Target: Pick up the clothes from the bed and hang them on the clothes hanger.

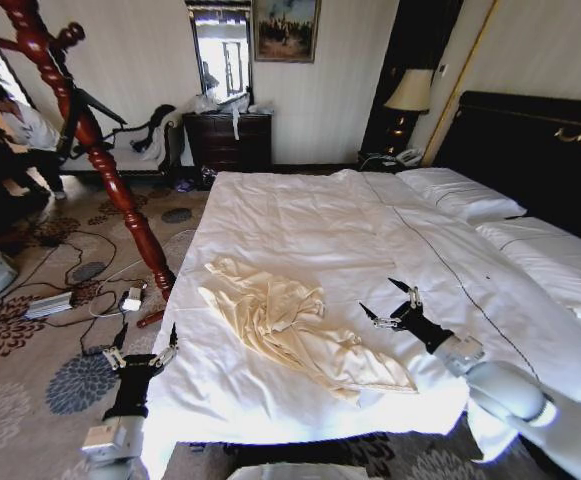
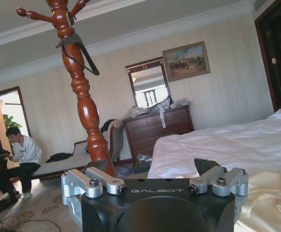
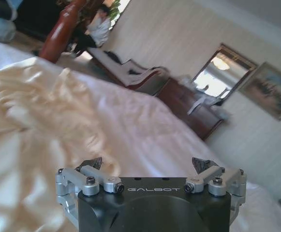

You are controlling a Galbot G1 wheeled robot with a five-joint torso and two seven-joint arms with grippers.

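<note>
Right claw spread wide and empty, just above the bed, beside the clothes; left claw likewise

The clothes, a single cream, pale-yellow garment of thin soft fabric, lay crumpled and spread flat on the bed, near its foot end and toward its left side. Folds and creases ran across the cloth, and one part stretched out toward the bed's foot edge. The bed was wide, with a white duvet, white pillows at its far right and a dark headboard behind them. The clothes hanger, thin and black, hung high on the red-brown wooden stand beside the bed.
</note>
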